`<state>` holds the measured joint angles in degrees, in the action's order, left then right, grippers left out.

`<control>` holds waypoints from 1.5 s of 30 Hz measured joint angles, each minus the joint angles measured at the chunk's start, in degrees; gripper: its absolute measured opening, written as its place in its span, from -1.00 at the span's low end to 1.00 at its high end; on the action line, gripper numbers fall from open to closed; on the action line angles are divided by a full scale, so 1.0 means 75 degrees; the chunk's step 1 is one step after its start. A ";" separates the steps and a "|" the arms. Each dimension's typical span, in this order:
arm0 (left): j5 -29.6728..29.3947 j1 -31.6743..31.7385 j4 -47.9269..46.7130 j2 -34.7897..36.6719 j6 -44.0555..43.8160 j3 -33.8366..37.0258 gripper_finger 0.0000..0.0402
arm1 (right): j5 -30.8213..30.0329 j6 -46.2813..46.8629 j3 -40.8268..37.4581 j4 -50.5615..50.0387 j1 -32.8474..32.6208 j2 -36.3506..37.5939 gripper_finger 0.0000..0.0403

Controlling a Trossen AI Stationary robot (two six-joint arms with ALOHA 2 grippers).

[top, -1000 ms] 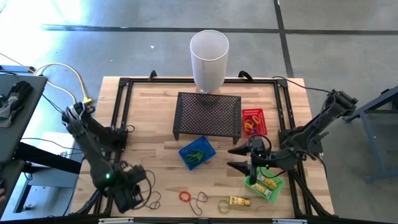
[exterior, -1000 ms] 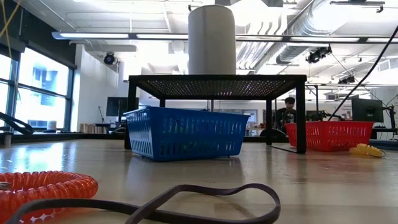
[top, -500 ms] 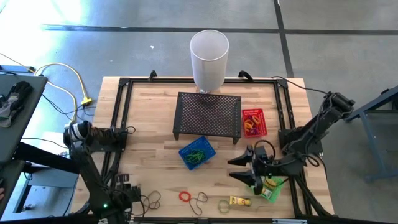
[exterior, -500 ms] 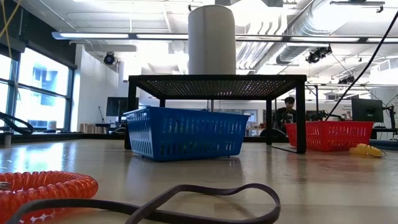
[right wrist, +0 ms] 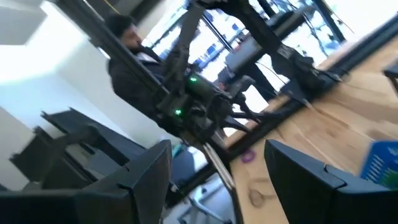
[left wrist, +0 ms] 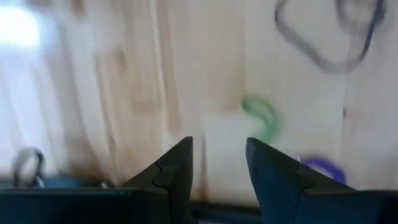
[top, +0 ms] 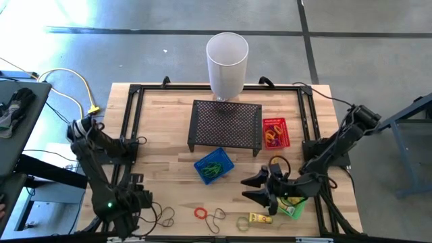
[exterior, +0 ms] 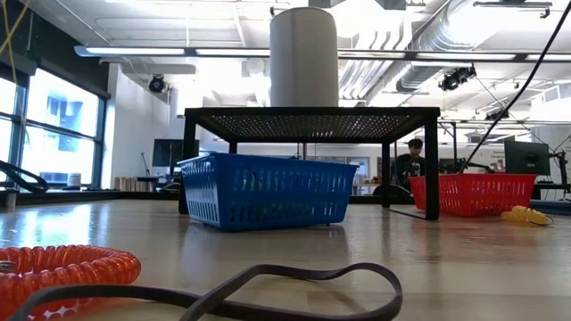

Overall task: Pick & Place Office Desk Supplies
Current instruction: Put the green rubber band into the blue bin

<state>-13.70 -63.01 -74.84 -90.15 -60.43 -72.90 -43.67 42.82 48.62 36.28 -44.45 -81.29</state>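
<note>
While the right end effector (top: 255, 188) hovers empty, fingers apart, near the small yellow rectangular piece (top: 260, 218) on the wooden worktop (top: 165, 162), no pick is starting — it points level, well above the table.

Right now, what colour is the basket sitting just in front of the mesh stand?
Blue: the basket shows best in the low view, in front of the black mesh stand.

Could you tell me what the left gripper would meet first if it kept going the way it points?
Probably the bare wooden table; the open left gripper aims down at it, with a green band just beside that line.
</note>
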 joint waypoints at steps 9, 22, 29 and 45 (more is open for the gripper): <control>0.0348 0.0672 0.1957 0.0687 0.1424 0.1076 -0.30 | 0.0010 -0.0926 0.0144 0.1536 -0.0032 -0.0668 0.22; 0.0271 0.0598 0.4679 0.1801 0.0899 0.3040 -0.30 | 0.0011 -0.0885 0.0373 0.1540 0.0068 -0.0957 0.22; 0.0239 0.0601 0.4702 0.1801 0.0216 0.3422 -0.30 | 0.0097 -0.0884 0.0373 0.1479 0.0238 -0.0957 0.22; 0.0837 0.0817 0.4997 0.1411 -0.2776 0.3421 -0.30 | 0.0443 -0.0864 0.0373 0.1420 0.0463 -0.0957 0.22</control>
<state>-7.42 -56.88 -37.36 -79.56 -81.25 -47.24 -40.35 36.34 51.42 46.93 -40.97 -88.47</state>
